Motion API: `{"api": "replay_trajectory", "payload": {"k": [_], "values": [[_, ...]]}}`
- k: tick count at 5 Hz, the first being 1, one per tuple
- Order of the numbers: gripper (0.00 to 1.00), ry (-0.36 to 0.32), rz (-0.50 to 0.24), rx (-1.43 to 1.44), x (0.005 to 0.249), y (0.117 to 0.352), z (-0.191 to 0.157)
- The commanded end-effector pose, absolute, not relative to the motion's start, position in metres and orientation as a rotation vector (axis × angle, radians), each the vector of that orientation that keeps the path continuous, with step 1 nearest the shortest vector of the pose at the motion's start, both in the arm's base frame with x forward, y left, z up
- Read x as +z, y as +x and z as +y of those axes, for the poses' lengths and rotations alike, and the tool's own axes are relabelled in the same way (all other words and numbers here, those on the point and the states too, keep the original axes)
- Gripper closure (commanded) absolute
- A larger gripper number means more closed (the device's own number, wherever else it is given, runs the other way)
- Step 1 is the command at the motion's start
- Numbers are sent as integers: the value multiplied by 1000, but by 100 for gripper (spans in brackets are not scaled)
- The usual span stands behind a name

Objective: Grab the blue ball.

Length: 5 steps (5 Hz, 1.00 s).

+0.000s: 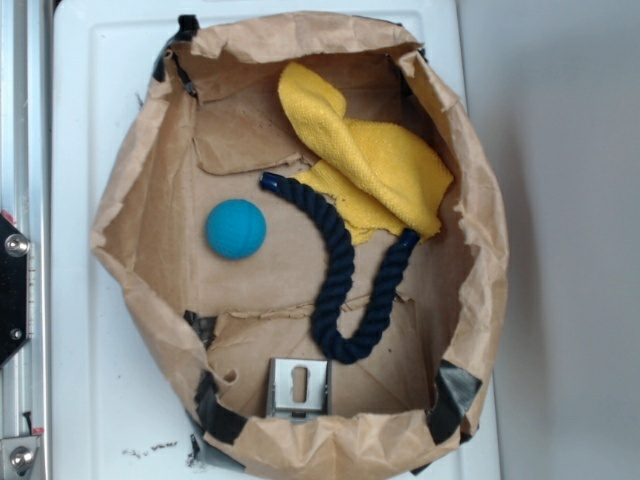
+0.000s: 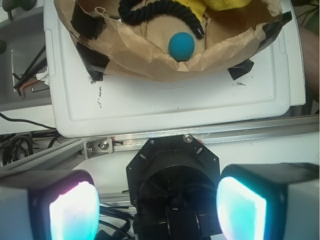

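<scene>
Well ahead of the spread, empty claw (image 2: pixel 157 202), the blue ball (image 2: pixel 181 46) sits alone on the paper bag's (image 2: pixel 150 60) floor; it looks light, matte and likely to roll, so pinch across its middle.

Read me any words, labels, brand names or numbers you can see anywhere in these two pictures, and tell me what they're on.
None can be read.
The blue ball shows only faint seam lines, no lettering.
The white tray carries dark scuffs, not text.
The paper bag, rope and yellow cloth are unmarked.
</scene>
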State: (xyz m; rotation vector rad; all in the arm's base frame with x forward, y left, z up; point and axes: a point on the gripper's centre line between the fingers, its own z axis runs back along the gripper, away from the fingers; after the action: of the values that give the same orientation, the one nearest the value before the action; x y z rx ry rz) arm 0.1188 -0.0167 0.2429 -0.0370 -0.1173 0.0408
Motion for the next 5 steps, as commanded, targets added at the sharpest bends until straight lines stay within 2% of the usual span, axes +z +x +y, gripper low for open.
{"api": "replay_trajectory", "payload": {"k": [1, 3, 4, 5], "values": [[0, -37, -117, 41, 243, 119, -17], [0, -1, -192, 113, 219, 170, -24], [0, 20, -224, 176, 203, 192, -13], [0, 12, -237, 173, 181, 219, 3]]}}
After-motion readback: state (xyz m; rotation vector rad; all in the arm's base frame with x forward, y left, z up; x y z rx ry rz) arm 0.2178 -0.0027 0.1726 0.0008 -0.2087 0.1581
